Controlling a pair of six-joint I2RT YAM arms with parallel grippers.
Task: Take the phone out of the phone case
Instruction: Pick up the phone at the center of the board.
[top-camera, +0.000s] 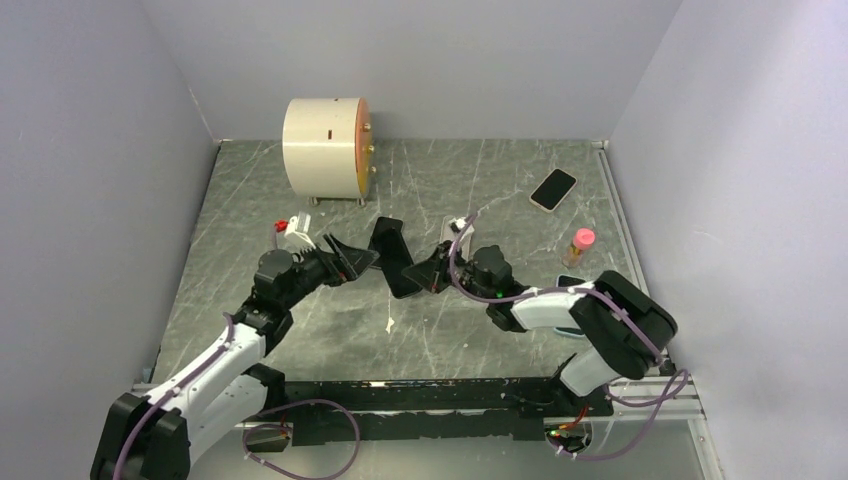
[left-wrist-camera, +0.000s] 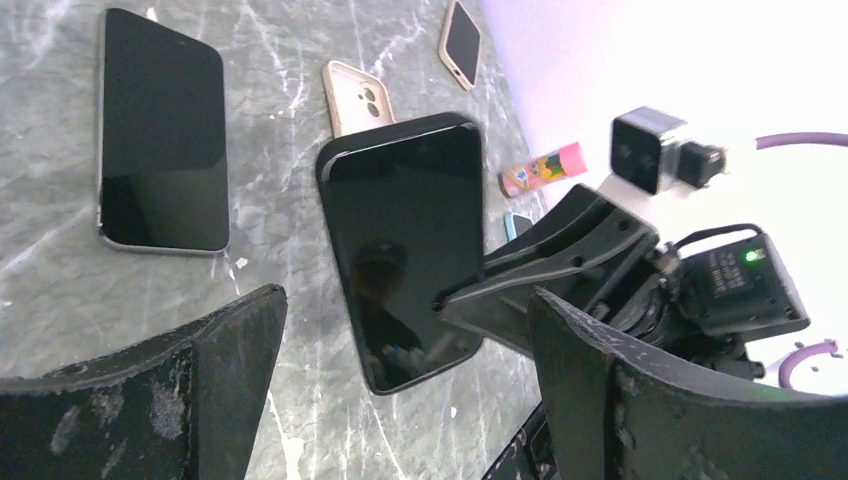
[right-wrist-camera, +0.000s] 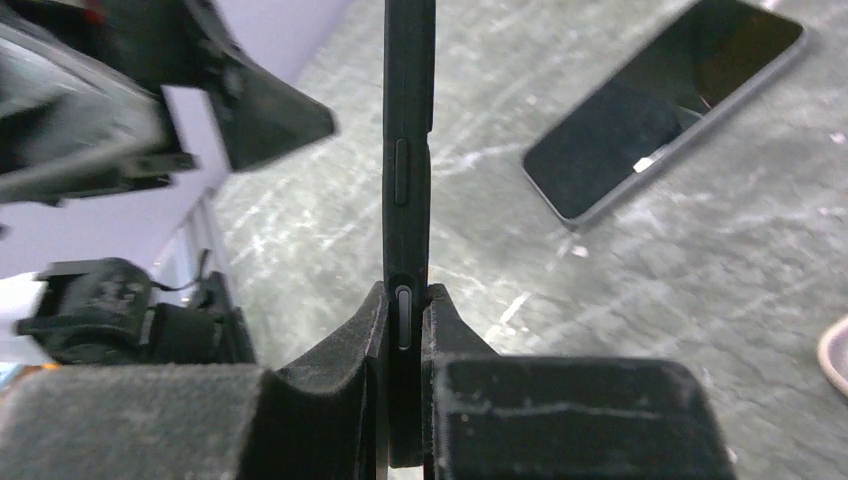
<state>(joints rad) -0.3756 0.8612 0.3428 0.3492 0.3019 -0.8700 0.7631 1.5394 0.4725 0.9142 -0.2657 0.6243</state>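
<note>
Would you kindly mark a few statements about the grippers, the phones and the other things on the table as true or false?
1. The right gripper is clamped on the black-cased phone. True.
2. The left gripper is shut on that same phone. False: its fingers stand wide open, short of the phone.
3. Another dark phone lies flat on the table. True.
4. The white drum stands right beside the arm bases. False: it is at the table's far end.
5. The pink-capped tube is on the right arm's side of the table. True.
</note>
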